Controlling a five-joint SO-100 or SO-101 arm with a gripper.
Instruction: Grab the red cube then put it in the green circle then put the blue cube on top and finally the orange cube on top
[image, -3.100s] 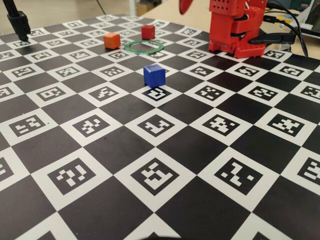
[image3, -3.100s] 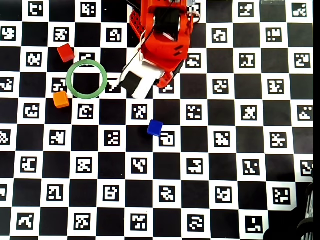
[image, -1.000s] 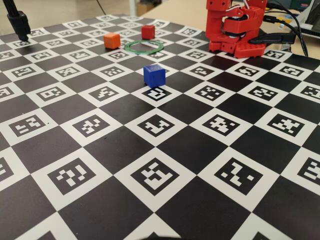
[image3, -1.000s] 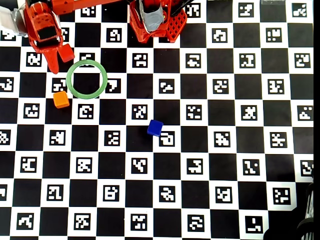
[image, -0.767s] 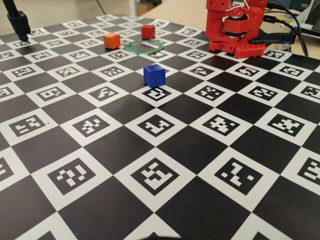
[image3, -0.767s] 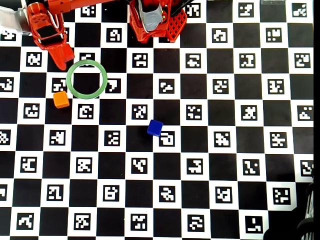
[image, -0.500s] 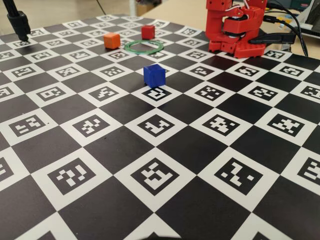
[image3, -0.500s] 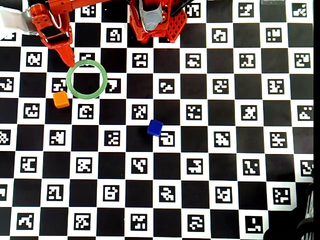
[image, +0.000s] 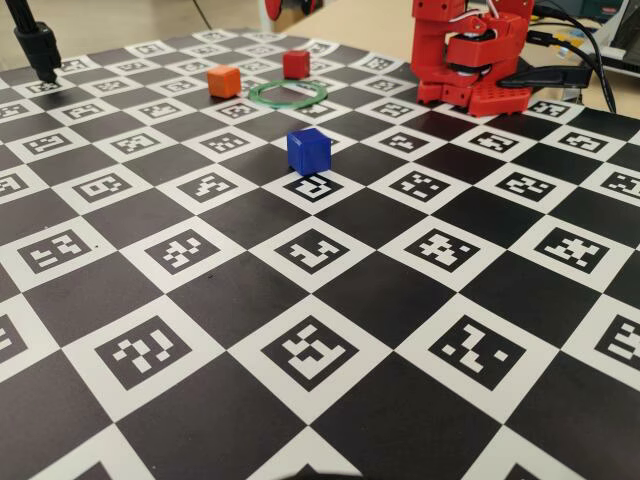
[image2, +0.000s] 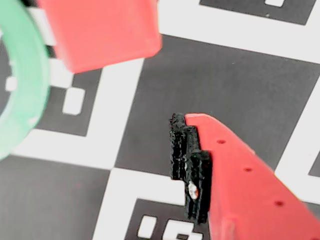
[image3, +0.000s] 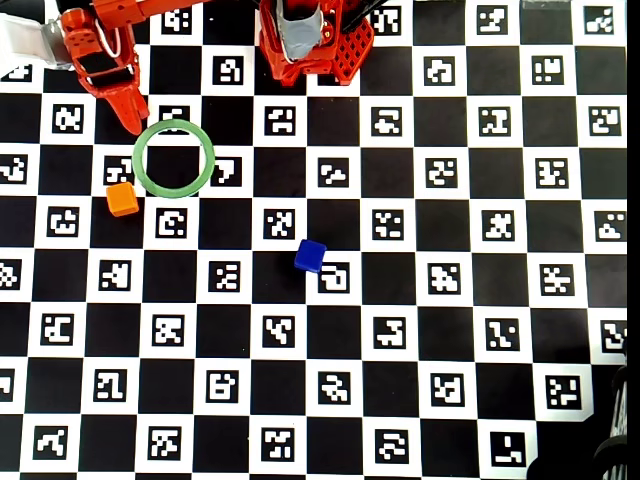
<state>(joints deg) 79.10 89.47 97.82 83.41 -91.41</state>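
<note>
Red cube (image: 295, 63) sits on the bench (image: 400, 330) just outside the ring (image3: 173, 158), under the jaws; whether they stand apart I cannot tell. A skewed descent could knock it against the ring, shifting both.

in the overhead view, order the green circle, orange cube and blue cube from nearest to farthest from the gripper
Measured from the gripper at the upper left of the overhead view:
1. green circle, just below and right of the fingertips.
2. orange cube, further down, at the ring's lower left.
3. blue cube, well off toward the board's middle.
</note>
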